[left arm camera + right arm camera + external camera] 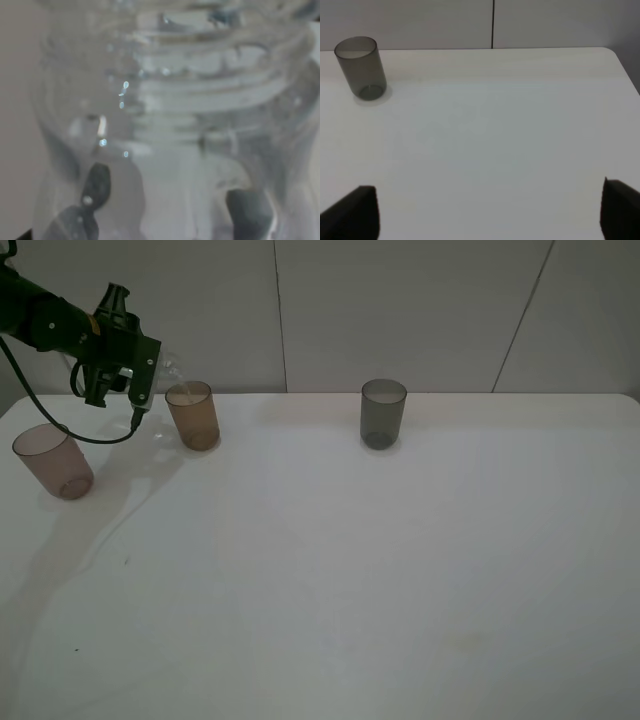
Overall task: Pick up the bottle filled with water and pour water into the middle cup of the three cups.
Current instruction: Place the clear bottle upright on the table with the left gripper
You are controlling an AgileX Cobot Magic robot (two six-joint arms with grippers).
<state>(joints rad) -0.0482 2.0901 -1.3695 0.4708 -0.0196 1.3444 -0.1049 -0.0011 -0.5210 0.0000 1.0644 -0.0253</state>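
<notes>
My left gripper (pixel 143 380) is shut on the clear bottle (pixel 168 373), held tilted in the air with its neck over the rim of the amber middle cup (pixel 193 416). The bottle (pixel 170 95) fills the left wrist view, with the gripper (pixel 170 200) closed around it and dark fingertips (pixel 95 185) on either side. The pinkish cup (pixel 53 461) stands at the left and the dark grey cup (pixel 383 413) at the centre-right. My right gripper (pixel 485 210) is open and empty, well above the white table (pixel 495 130), with the grey cup (pixel 361 67) far from it.
The white table (pixel 330 570) runs up to a pale wall at the back. The left arm's black cable (pixel 95 435) hangs between the pinkish and amber cups. The table's right rear corner (pixel 615 55) shows in the right wrist view.
</notes>
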